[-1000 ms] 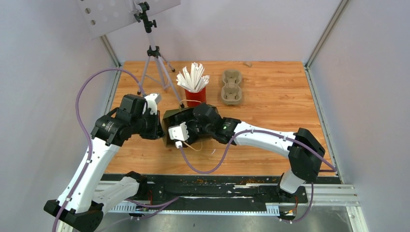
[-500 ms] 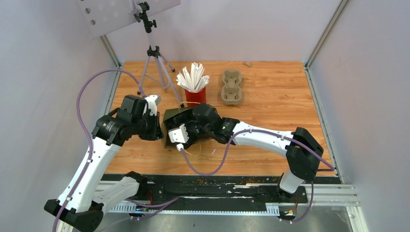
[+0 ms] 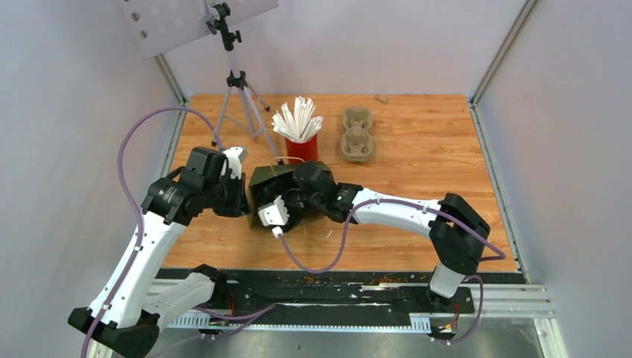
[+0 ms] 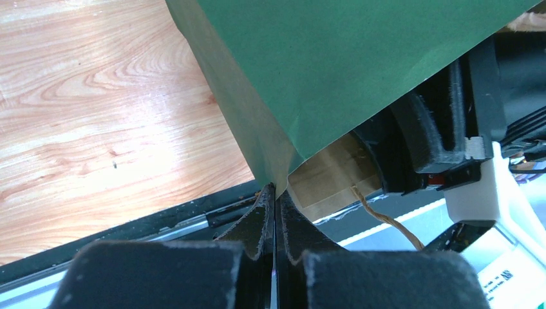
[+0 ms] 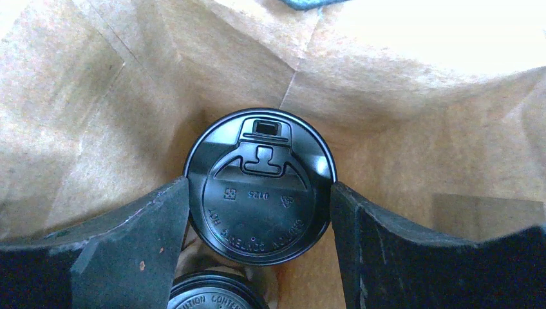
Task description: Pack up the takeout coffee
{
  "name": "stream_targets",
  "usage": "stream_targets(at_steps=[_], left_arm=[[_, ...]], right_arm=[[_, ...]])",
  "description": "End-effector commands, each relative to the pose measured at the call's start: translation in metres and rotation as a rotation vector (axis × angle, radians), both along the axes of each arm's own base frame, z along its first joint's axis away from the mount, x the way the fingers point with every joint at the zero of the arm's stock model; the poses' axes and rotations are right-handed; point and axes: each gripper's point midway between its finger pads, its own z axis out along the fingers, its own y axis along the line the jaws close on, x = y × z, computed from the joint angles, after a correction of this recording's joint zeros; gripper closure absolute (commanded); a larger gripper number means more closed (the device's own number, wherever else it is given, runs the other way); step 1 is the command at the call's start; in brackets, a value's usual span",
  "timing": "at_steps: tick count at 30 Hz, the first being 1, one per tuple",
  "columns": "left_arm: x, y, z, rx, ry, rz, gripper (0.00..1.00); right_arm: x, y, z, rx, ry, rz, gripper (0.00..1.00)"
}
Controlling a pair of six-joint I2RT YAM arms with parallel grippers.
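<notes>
Left gripper (image 4: 275,193) is pinched tight on an edge of the green paper bag with brown lining (image 4: 360,64), which sits left of centre on the wooden table (image 3: 417,164). Right gripper (image 5: 259,193) is inside that bag, its 2 fingers set wide and clamped on either side of 1 black-lidded takeout coffee cup (image 5: 257,154). A 2nd black-lidded cup (image 5: 216,295) sits in the bag too, just beside the 1st.
</notes>
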Motion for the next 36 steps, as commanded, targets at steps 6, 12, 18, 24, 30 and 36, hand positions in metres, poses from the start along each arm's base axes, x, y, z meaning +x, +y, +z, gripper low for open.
stream_targets(at_steps=[6,12,18,24,30,36], left_arm=[[0.000,0.002,0.004,0.011,-0.015,-0.017,1.00],[0.000,0.002,0.005,0.007,-0.021,-0.017,1.00],[-0.001,-0.002,0.006,-0.015,-0.016,-0.024,1.00],[-0.002,-0.004,0.006,-0.027,-0.017,-0.034,1.00],[-0.003,-0.006,0.004,-0.035,-0.012,-0.039,1.00],[-0.004,-0.006,0.003,-0.032,-0.007,-0.043,1.00]], right_arm=[[-0.005,-0.001,0.001,-0.032,-0.025,0.023,0.31],[-0.002,-0.003,-0.009,-0.057,-0.013,0.000,0.31],[0.010,0.007,-0.006,-0.042,-0.030,-0.032,0.31],[0.013,0.012,-0.007,-0.037,-0.033,-0.033,0.31],[0.017,0.013,-0.014,-0.046,-0.043,-0.046,0.31],[0.018,0.012,-0.022,-0.064,-0.045,-0.046,0.31]])
